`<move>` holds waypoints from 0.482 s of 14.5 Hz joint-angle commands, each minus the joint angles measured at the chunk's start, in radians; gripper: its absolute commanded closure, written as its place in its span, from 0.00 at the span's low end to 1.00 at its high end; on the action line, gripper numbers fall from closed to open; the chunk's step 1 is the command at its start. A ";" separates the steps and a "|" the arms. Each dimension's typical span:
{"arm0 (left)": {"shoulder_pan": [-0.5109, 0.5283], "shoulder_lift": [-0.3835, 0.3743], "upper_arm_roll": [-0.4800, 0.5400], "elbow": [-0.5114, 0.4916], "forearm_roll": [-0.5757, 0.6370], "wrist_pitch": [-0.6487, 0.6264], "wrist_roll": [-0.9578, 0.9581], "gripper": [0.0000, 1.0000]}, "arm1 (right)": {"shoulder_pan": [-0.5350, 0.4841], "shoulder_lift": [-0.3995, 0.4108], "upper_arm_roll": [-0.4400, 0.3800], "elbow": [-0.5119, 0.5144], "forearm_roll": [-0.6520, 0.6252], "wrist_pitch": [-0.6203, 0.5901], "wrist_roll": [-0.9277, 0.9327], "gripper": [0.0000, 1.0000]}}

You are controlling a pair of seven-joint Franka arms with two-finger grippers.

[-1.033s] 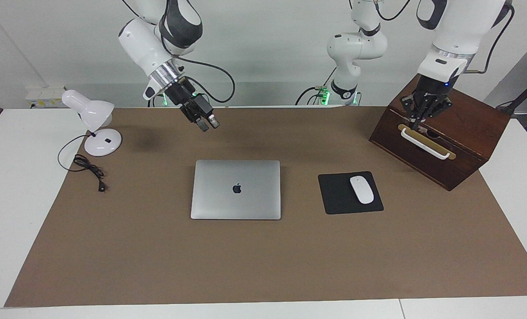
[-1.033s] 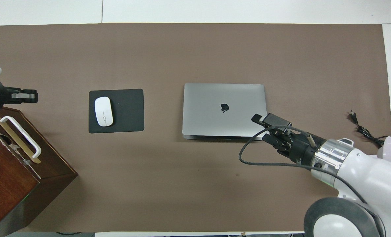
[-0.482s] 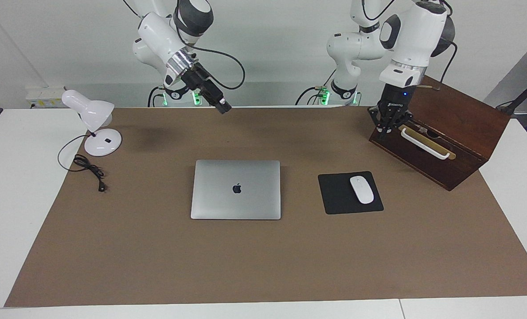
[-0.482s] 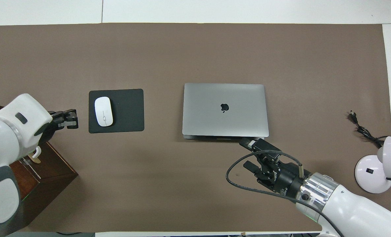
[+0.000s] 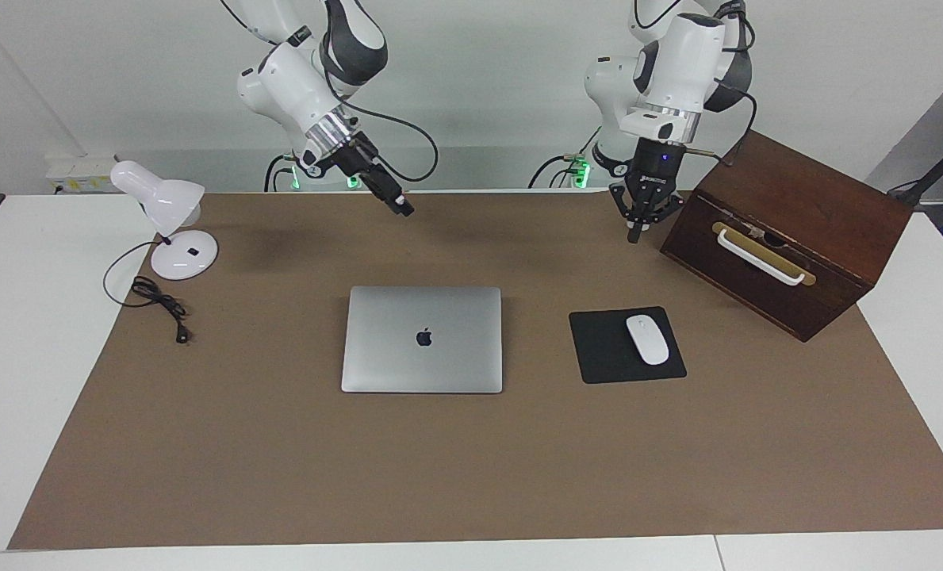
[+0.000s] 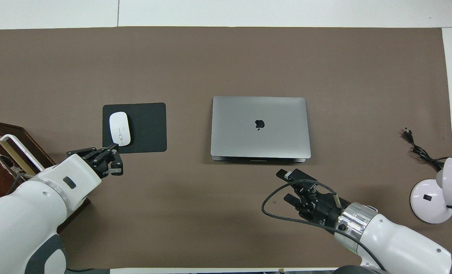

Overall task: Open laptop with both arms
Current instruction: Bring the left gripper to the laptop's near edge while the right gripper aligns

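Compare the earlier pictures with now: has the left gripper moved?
Yes. The left gripper, shut, has swung off the wooden box toward the laptop's end, now over the mat beside the box.

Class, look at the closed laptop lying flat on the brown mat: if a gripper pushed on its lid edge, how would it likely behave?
The laptop looks like a thin, rigid metal slab, so it should stay stiff rather than flex. Its smooth lid probably offers fingertips little grip. Lying flat on the brown mat, it would more likely slide than tip.
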 commanded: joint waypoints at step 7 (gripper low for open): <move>-0.151 0.071 0.014 -0.179 -0.008 0.433 -0.008 1.00 | -0.027 0.133 0.009 0.003 0.016 0.063 -0.132 0.00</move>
